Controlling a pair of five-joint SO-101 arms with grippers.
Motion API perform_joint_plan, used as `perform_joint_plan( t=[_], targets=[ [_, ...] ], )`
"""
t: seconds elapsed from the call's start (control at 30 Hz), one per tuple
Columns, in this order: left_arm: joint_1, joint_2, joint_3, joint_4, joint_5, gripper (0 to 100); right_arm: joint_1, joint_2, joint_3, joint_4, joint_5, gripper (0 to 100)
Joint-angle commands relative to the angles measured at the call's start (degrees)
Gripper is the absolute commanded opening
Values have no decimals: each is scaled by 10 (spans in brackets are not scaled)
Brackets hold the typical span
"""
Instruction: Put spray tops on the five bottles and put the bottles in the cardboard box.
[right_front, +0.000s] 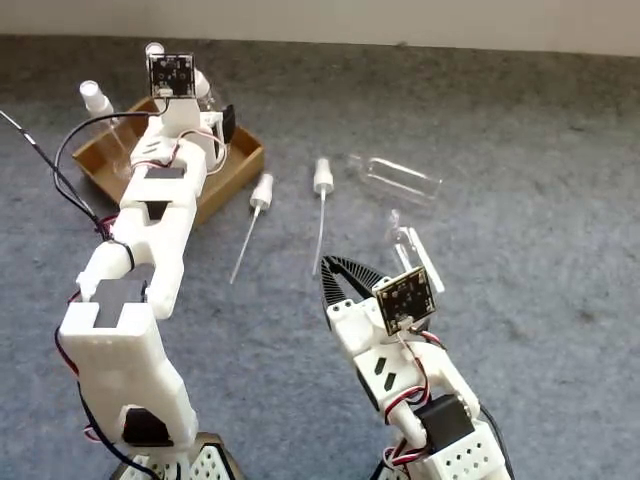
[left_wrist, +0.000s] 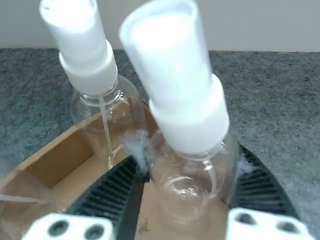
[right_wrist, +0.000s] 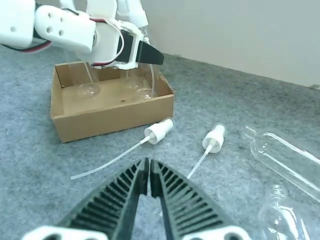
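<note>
My left gripper (right_front: 208, 122) is over the cardboard box (right_front: 235, 175), shut on an upright clear bottle (left_wrist: 192, 170) that wears a white spray top (left_wrist: 175, 75) and stands in the box. Behind it stands a second capped bottle (left_wrist: 95, 95), and a third capped bottle (right_front: 97, 100) is at the box's far-left corner. Two loose spray tops (right_front: 262, 190) (right_front: 323, 176) lie on the cloth right of the box. Two bare clear bottles (right_front: 395, 177) (right_front: 410, 245) lie further right. My right gripper (right_wrist: 148, 165) is shut and empty, low over the cloth, short of the spray tops (right_wrist: 160, 131) (right_wrist: 214, 139).
Grey cloth (right_front: 540, 200) covers the table. The box wall (right_wrist: 110, 117) faces my right gripper, with the left arm's black finger (right_wrist: 147, 53) above the box's corner. The bare bottles (right_wrist: 285, 155) (right_wrist: 280, 220) lie close beside the right gripper.
</note>
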Motion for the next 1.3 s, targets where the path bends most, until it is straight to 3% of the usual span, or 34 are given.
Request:
perform_joint_plan(
  t=[0.0, 0.93, 1.1, 1.27],
  targets=[
    [-6, -8, -35, 1, 7, 152, 7, -3, 89, 1, 4, 5],
    [-7, 46, -44, -2, 7, 153, 7, -3, 89, 20, 6, 5],
    [-7, 46, -44, 0, 7, 256, 7, -3, 89, 20, 6, 5],
    [-7, 46, -44, 1, 7, 274, 7, -3, 88, 20, 6, 5]
  ],
)
